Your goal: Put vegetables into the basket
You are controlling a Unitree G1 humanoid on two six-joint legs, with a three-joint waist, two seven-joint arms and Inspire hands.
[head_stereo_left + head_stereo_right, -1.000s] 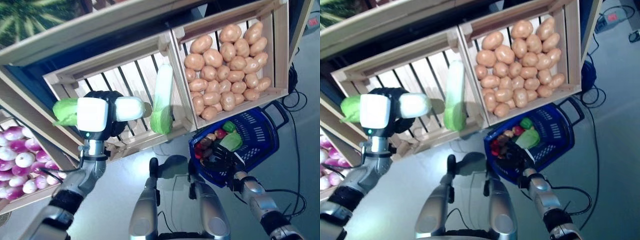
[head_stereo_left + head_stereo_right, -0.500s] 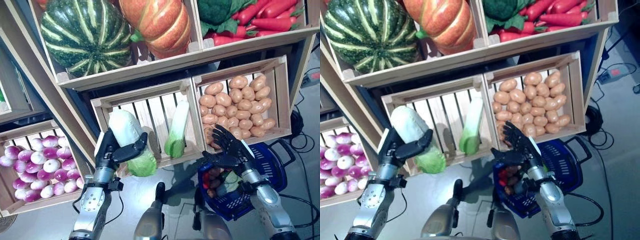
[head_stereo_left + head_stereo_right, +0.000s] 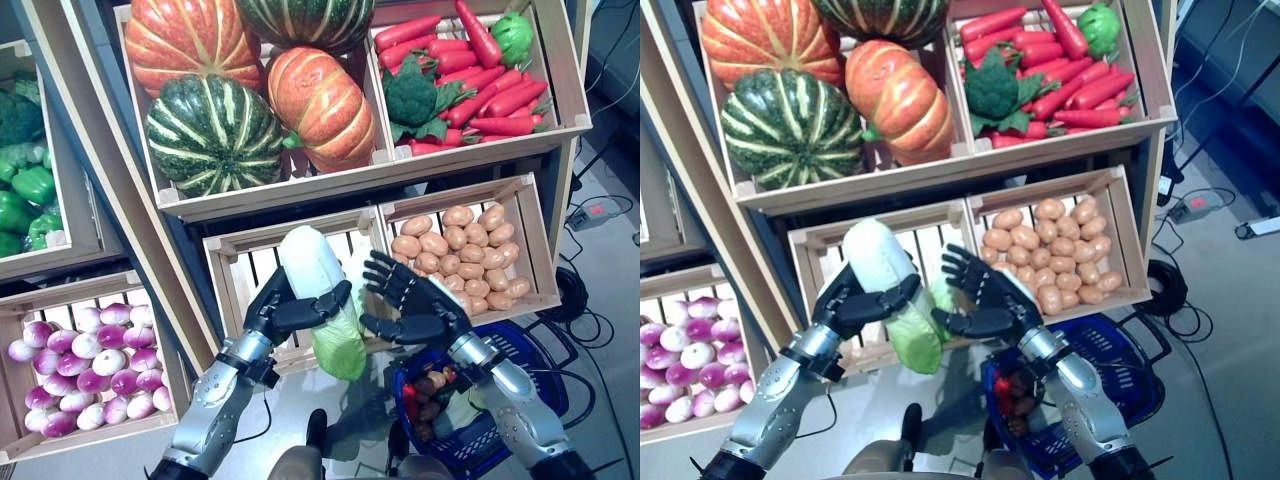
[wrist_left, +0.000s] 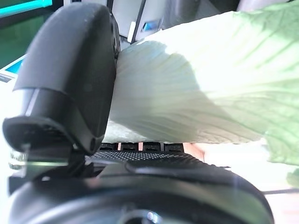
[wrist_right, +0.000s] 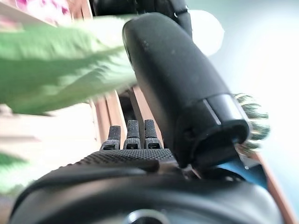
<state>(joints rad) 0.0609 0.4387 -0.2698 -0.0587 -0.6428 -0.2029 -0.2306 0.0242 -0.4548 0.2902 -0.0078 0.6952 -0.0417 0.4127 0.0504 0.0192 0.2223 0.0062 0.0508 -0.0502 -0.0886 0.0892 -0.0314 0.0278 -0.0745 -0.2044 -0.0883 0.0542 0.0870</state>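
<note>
The napa cabbage (image 3: 318, 297) was a long, smooth head, white at its upper end and pale green with veined, crinkled leaves at its lower end. It was held tilted in front of the slatted wooden crate (image 3: 232, 262), up off the boards. The left hand (image 3: 283, 306) had its fingers and thumb curled around the middle of the cabbage. The right hand (image 3: 415, 303) stood at the cabbage's 3 o'clock with its fingers spread and straight, the thumb near the leafy end; whether it touched could not be told. One blue plastic mesh basket (image 3: 538, 358) sat on the floor at 5 o'clock from the cabbage, with small vegetables inside. Four pumpkins showed in the upper crate: two orange, ribbed (image 3: 322, 95) and two dark green, striped (image 3: 214, 134). The crate of potatoes (image 3: 466, 245) at 3 o'clock held many smooth tan ovals, too crowded to count. Purple-white turnips (image 3: 70, 363) filled the crate at 8 o'clock.
</note>
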